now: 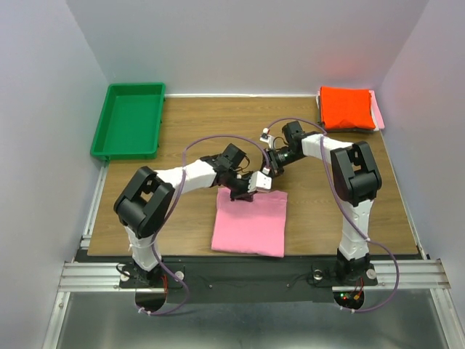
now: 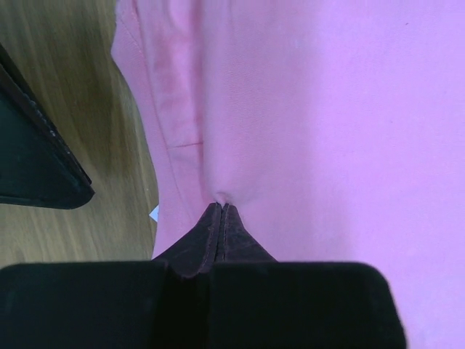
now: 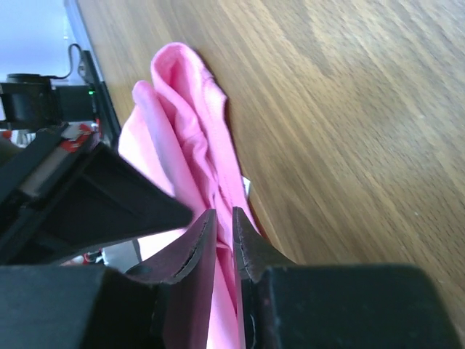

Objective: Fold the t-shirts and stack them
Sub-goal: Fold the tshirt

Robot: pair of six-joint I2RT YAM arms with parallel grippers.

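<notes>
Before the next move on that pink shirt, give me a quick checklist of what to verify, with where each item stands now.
1. Left jaws on the pink t-shirt: ok, shut on a pinch of cloth.
2. Right jaws on the same shirt: ok, pink cloth runs between them.
3. Both grips side by side at the shirt's far edge: ok.
4. All folded layers caught in each grip: cannot tell.
5. Stack ready: ok, the orange t-shirt lies folded at the far right corner of the table, on a paler pink t-shirt.
6. Green tray out of the way: ok, it sits at the far left corner.
</notes>
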